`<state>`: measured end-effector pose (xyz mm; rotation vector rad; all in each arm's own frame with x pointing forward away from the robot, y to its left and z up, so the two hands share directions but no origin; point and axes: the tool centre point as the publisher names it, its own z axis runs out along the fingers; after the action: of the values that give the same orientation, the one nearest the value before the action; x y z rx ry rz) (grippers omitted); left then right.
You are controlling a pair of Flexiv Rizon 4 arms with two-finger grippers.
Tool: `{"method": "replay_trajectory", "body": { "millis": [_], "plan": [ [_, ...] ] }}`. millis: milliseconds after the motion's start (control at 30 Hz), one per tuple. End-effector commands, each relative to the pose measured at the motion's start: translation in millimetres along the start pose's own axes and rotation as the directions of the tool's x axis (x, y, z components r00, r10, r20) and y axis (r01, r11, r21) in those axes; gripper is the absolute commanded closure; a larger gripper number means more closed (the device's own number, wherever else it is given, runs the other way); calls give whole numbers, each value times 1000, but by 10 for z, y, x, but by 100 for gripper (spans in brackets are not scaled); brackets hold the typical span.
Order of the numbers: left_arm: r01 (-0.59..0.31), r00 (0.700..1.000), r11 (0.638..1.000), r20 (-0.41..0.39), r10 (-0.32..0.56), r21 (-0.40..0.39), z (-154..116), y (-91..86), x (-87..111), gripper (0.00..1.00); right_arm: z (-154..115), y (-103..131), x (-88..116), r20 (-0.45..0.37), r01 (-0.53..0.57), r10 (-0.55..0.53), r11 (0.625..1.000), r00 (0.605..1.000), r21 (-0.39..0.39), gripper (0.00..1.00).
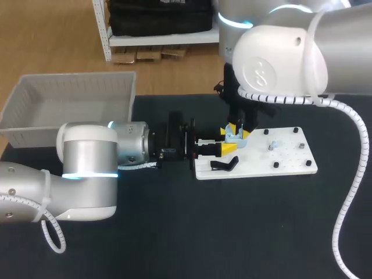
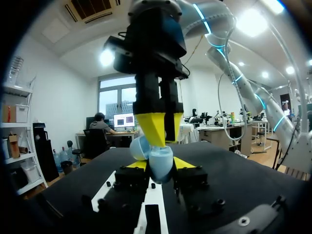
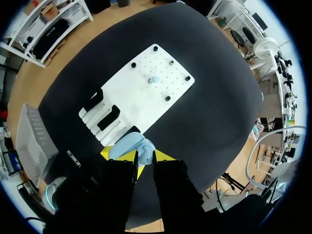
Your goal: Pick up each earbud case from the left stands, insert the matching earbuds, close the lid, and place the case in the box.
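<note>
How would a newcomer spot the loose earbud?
Find the white board on the black table. Among the black pegs on its right half lies the earbud: the only small pale-blue piece there, unlike the larger blue case held above its left end.

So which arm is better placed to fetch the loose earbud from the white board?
Right, probably. The right gripper hangs upright over the white board, nearer the earbud. The left gripper lies level at the board's edge, with the blue earbud case between its fingers.

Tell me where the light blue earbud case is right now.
In the head view, the earbud case is over the left end of the white board. It is clamped in the left pincer, and the right pincer holds it from above.
</note>
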<state>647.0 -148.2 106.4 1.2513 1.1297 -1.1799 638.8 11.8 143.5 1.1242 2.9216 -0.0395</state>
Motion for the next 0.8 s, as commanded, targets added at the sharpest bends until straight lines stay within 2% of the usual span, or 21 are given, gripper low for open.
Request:
{"method": "replay_trajectory", "body": {
  "millis": [33, 200, 267, 367, 467, 667, 800],
  "plan": [
    [-2, 1000, 1000, 4, 2, -3, -5, -4, 6, 100, 14, 18, -16, -5, -2, 2, 1000, 1000, 8, 100],
    [-2, 1000, 1000, 4, 2, -3, -5, -4, 6, 100, 11, 11, -14, -11, -4, 4, 1000, 1000, 3, 100],
    [-2, 1000, 1000, 4, 2, -3, -5, -4, 6, 100, 12, 8, -17, -12, -4, 4, 1000, 1000, 3, 87],
    [-2, 1000, 1000, 4, 2, -3, -5, -4, 6, 100, 11, -2, -20, -12, -4, 4, 1000, 1000, 1, 81],
    [-2, 1000, 1000, 4, 2, -3, -5, -4, 6, 100, 1, -12, -23, -17, -5, 5, 1000, 1000, -6, 68],
    [-2, 1000, 1000, 4, 2, -3, -5, -4, 6, 100, -30, -36, -26, -23, -3, 2, 1000, 1000, -23, 66],
    [-2, 1000, 1000, 4, 2, -3, -5, -4, 6, 100, -144, -96, -19, -41, 7, -10, 998, 999, -70, 72]
  ]
}}
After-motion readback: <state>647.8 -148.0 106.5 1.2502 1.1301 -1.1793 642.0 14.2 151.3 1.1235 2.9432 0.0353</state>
